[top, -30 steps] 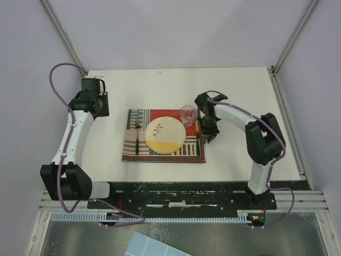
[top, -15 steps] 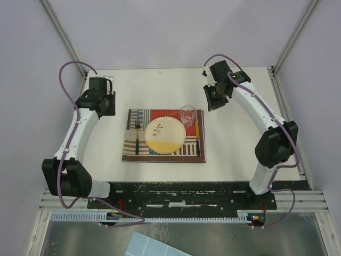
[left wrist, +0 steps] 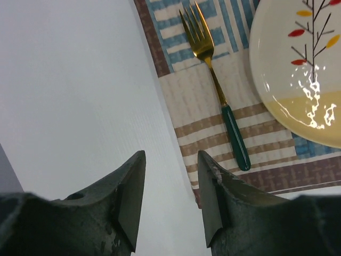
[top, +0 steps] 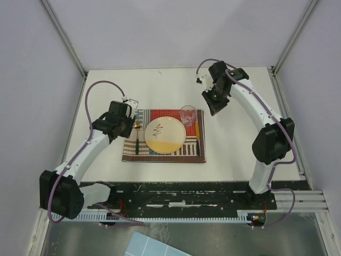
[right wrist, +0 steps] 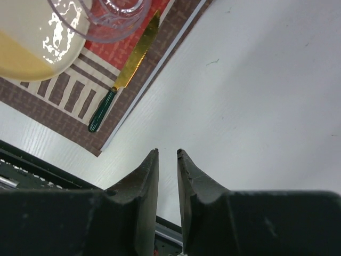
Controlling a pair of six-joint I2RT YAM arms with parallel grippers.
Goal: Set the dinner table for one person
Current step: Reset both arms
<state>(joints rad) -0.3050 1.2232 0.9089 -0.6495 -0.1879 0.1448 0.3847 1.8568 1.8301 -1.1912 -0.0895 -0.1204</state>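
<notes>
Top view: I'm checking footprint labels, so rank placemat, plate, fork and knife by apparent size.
1. placemat, largest
2. plate
3. fork and knife: both look about the same length and thinness, so I would not rank one above the other.

The tabletop point(top: 229, 154) is seen as a white, matt surface with a faint fine grain, and the placemat point(left wrist: 189, 104) on it is shown to be coarsely woven cloth. The plate point(left wrist: 298, 64) is glazed and glossy, with bright glints thrown from it, while the fork point(left wrist: 204, 50) and knife point(right wrist: 128, 69) are made of polished gold-coloured metal with smooth green handles, and the glass point(right wrist: 114, 21) is clear and shiny. The fingers point(left wrist: 125, 205) of the left tool point(left wrist: 170, 160) are seen as dark and matt, seemingly plastic, and scuffed along the edges.
</notes>
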